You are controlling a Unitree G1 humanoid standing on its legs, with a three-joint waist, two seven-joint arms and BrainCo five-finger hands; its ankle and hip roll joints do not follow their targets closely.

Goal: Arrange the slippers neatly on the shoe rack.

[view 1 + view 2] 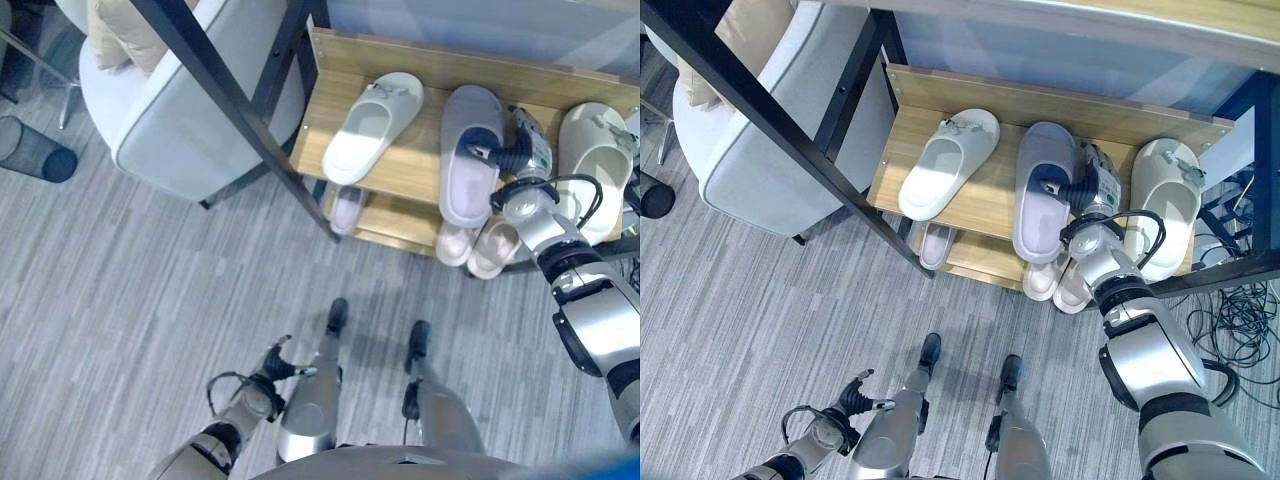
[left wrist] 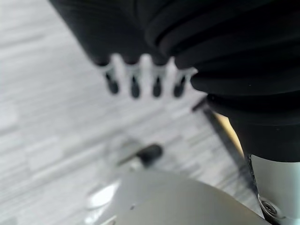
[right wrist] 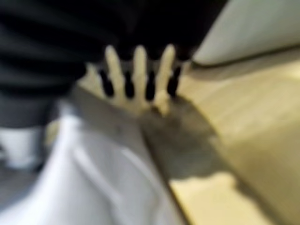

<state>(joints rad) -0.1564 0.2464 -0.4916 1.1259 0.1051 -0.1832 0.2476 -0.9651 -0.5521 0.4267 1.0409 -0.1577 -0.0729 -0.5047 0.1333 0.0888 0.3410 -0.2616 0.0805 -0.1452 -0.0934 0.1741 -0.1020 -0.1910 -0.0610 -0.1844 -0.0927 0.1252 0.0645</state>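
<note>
Right arm [image 1: 592, 318], right of frame: silver-grey shells, rounded and glossy, divided by black rings at the joints; a black oval panel marks the side of the largest shell. Right hand [image 1: 522, 148], upper right: dark ribbed cover at the base of the thumb. In the right wrist view its fingers [image 3: 139, 65] are pale silver with dark tips. Left arm [image 1: 218, 437], lower left, has the same silver-grey finish. Left hand [image 1: 274, 364]: silver fingers [image 2: 134, 82], dark-tipped, below a black ribbed cover; one small screw [image 2: 264, 206] sits in the grey shell at lower right.
</note>
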